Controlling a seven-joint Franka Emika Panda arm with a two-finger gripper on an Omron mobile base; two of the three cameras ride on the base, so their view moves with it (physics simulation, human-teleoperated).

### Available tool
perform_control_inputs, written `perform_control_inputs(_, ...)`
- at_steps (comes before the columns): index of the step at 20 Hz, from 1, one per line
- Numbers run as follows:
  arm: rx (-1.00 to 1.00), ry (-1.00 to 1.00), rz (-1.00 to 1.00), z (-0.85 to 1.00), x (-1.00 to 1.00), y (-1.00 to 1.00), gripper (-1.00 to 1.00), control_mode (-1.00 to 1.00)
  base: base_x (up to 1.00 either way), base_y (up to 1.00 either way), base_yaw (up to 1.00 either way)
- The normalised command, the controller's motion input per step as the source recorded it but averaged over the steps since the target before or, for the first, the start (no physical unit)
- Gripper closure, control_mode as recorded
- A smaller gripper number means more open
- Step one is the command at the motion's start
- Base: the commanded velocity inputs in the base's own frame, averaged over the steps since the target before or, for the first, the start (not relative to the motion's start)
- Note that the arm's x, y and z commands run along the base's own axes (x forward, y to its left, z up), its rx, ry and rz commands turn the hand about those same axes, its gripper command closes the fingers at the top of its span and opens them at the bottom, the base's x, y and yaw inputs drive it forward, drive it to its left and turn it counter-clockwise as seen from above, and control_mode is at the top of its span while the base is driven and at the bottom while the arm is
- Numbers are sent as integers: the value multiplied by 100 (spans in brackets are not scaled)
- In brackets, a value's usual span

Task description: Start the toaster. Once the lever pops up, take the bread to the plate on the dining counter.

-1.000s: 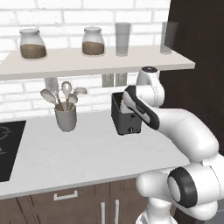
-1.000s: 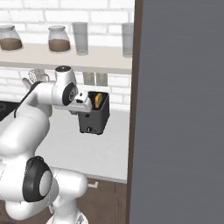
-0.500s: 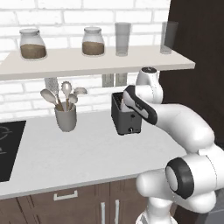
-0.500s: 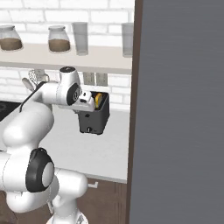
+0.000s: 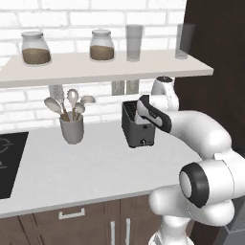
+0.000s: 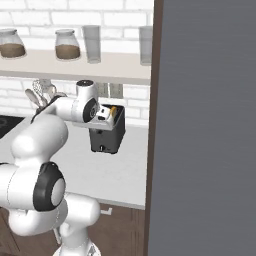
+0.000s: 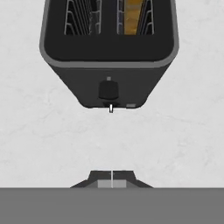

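The dark grey toaster (image 5: 139, 135) (image 6: 105, 141) (image 7: 109, 52) stands on the light grey worktop by the brick wall. The bread (image 7: 133, 16) (image 6: 113, 110), golden with a brown crust, sits down in one slot. The other slot holds nothing. A dark lever (image 7: 108, 89) and a small pale knob (image 7: 111, 108) show on the toaster's front face. My gripper (image 7: 112, 177) (image 5: 145, 116) (image 6: 103, 116) hovers above the front of the toaster, fingers shut with nothing between them and not touching the toaster. The plate and the dining counter are out of view.
A grey cup of wooden utensils (image 5: 72, 127) stands left of the toaster. A shelf (image 5: 105, 67) with jars and glasses hangs close overhead. A black cooktop (image 5: 9, 162) lies at far left. A tall dark panel (image 6: 205, 125) walls off the right side.
The hand has edged a little further over the toaster. The fingers stayed shut, and the toaster and bread have not moved.
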Motion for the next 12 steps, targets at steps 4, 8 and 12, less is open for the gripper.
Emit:
perform_control_inputs(4,0,0,0,-26,27,0,100,-100,0,0,0)
perform_control_inputs(8,0,0,0,-23,27,0,100,-100,0,0,0)
perform_control_inputs(12,0,0,0,-8,29,0,100,-100,0,0,0)
